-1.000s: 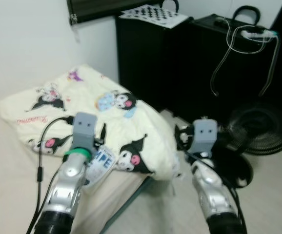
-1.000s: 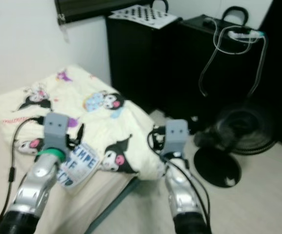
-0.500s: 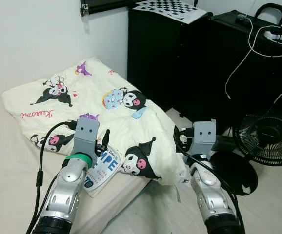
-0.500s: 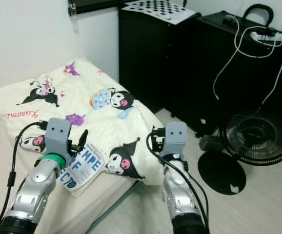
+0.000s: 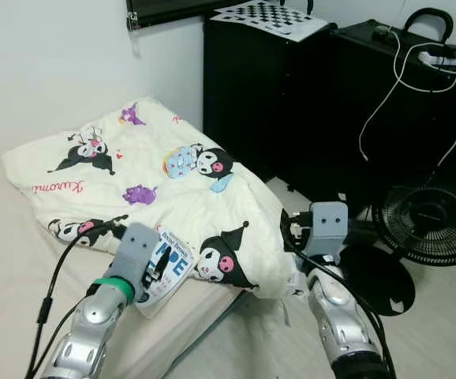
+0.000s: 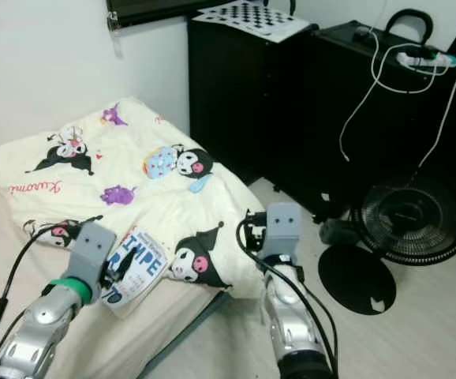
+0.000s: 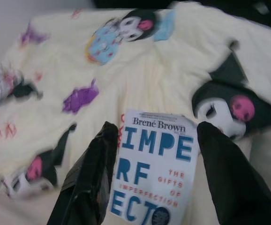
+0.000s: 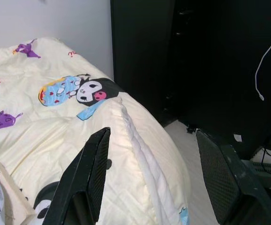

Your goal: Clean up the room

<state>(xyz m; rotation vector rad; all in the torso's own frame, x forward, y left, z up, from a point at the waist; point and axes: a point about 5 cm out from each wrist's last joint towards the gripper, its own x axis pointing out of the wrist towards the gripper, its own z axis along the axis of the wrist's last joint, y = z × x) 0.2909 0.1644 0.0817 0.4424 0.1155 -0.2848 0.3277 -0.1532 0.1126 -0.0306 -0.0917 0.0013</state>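
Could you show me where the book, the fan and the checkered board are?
book point(image 7: 156, 173): left wrist view, middle of its cover.
fan point(image 5: 431, 225): left eye view, centre of its grille.
checkered board point(image 5: 271, 16): left eye view, middle of its pattern.

Two silver arms are showing grey box-shaped wrist housings point(image 5: 139, 242), a green band point(image 5: 114, 284), black cables and long black fingers point(image 7: 89, 179)

a white book point(image 7: 155, 174) with blue lettering lies flat, cover up, on the cartoon-print blanket point(image 5: 173, 189).

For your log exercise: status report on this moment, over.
Left gripper open, fingers straddling the book. Right gripper open, idle by the blanket's edge. Nothing in the way.
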